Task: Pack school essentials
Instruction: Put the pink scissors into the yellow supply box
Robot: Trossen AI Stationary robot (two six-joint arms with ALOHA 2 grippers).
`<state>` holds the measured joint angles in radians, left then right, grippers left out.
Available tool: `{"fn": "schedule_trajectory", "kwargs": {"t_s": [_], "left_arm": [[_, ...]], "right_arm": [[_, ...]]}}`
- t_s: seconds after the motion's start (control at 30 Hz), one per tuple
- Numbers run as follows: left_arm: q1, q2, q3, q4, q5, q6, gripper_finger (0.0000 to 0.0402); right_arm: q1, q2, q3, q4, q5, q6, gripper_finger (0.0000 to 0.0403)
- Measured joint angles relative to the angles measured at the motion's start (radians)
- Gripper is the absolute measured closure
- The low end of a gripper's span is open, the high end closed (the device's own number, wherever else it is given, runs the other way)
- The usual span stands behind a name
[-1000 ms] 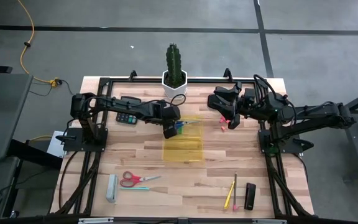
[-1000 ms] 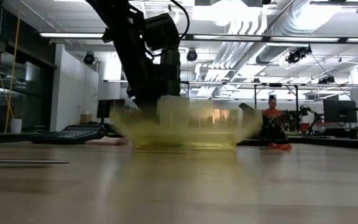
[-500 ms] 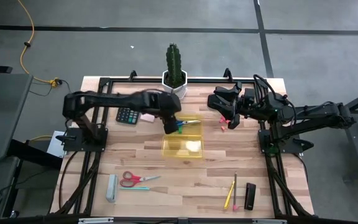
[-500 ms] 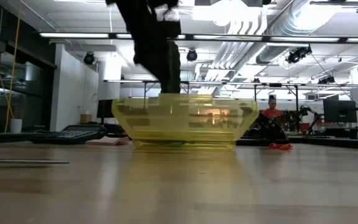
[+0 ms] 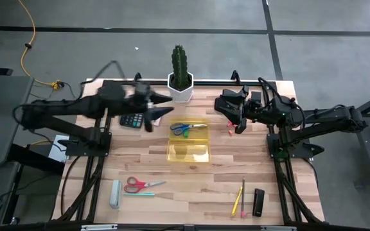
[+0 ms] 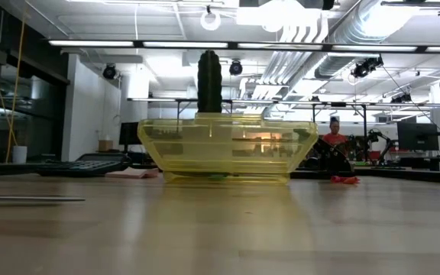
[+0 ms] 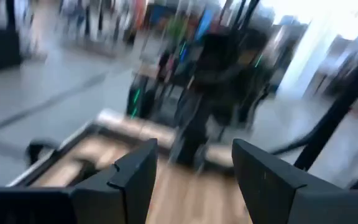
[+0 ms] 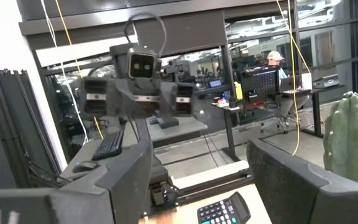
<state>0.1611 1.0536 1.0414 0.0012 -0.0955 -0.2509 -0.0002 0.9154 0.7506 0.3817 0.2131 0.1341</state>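
A clear yellow tray (image 5: 189, 149) (image 6: 228, 149) stands mid-table. Blue-handled scissors (image 5: 184, 128) lie flat in its far end. My left gripper (image 5: 163, 106) (image 7: 194, 177) hangs open and blurred, up over the table's far left, left of the tray and holding nothing. My right gripper (image 5: 239, 123) (image 8: 197, 180) waits open at the far right, beside tiny red pieces (image 5: 229, 128). Near the front edge lie red-handled scissors (image 5: 137, 185) and a light-blue pen (image 5: 141, 193) at the left, and a yellow pencil (image 5: 237, 202) and a brown pencil (image 5: 243, 191) at the right.
A potted cactus (image 5: 180, 70) stands at the far edge behind the tray. A black calculator (image 5: 131, 120) lies under the left arm. A grey block (image 5: 115, 193) lies front left and a black oblong (image 5: 258, 202) front right. A black frame (image 5: 101, 160) runs along the table's sides.
My left gripper has opened and let go of the blue-handled scissors, which now lie in the tray's far end. It has then risen and swung fast toward the table's left and far edges, out of the low view. The tray, blurred a second ago, stands still.
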Motion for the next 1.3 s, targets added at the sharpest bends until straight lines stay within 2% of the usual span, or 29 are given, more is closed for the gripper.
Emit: {"fn": "schedule_trajectory", "kwargs": {"t_s": [0.17, 0.3, 0.67, 0.97, 1.17, 1.23, 1.3], "left_arm": [[-0.058, -0.153, -0.207, 0.242, -0.028, -0.009, 0.0204], [-0.072, -0.230, -0.269, 0.264, -0.069, -0.008, 0.0204], [-0.072, -0.257, -0.276, 0.242, -0.073, 0.087, 0.0204], [-0.072, -0.253, -0.276, 0.234, -0.074, 0.098, 0.0204], [-0.072, -0.253, -0.276, 0.223, -0.133, 0.077, 0.0204], [-0.072, -0.254, -0.274, 0.183, -0.127, 0.065, 0.0204], [-0.076, -0.254, -0.257, 0.056, -0.108, 0.034, 0.0204]], "right_arm": [[0.000, 0.000, 0.000, 0.000, 0.000, 0.000, 0.0149], [0.000, 0.000, 0.000, 0.000, 0.000, -0.001, 0.0149], [0.000, 0.000, 0.000, 0.000, -0.008, -0.003, 0.0149], [0.000, 0.000, 0.000, 0.000, -0.012, -0.004, 0.0149], [0.000, 0.000, 0.000, 0.000, -0.012, -0.004, 0.0149], [0.000, 0.000, 0.000, 0.000, -0.012, -0.004, 0.0149], [0.000, 0.000, 0.000, -0.001, -0.012, -0.004, 0.0149]]}}
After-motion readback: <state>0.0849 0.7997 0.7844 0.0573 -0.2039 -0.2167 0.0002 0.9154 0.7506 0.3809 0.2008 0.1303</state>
